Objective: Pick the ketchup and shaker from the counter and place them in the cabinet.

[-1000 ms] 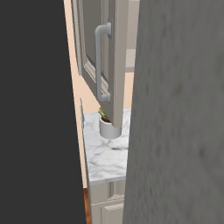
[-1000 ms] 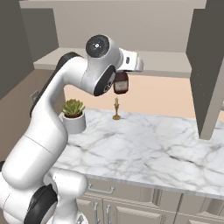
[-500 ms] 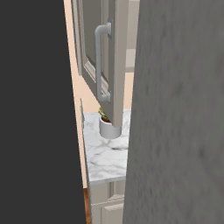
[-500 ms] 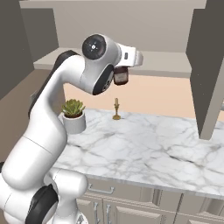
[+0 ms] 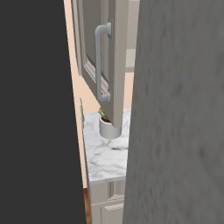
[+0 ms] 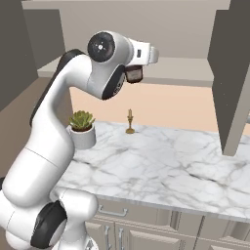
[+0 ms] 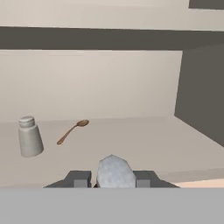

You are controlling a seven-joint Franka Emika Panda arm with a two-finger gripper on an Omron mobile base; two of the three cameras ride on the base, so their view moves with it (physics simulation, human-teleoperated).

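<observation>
Gripper [image 7: 113,179] clamped on grey-capped dark bottle [image 6: 134,74], probably the ketchup, raised to beige cabinet shelf [image 7: 131,144]; pale grey shaker [image 7: 29,136] already shelved. Forward reach, lowering, release required.

plant pot [image 5: 109,129] half behind cabinet door [image 5: 114,61], held thing [image 7: 115,172] unidentifiable

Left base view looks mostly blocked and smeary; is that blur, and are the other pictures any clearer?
Left base view: a flat dark slab and a coarse, smeared grey panel stand close to the camera; between them the cabinet door and counter look soft. Right base view: even light, grey veins on the marble. Hand view: mild blur, the shaker and spoon soft-edged, no glare.
</observation>
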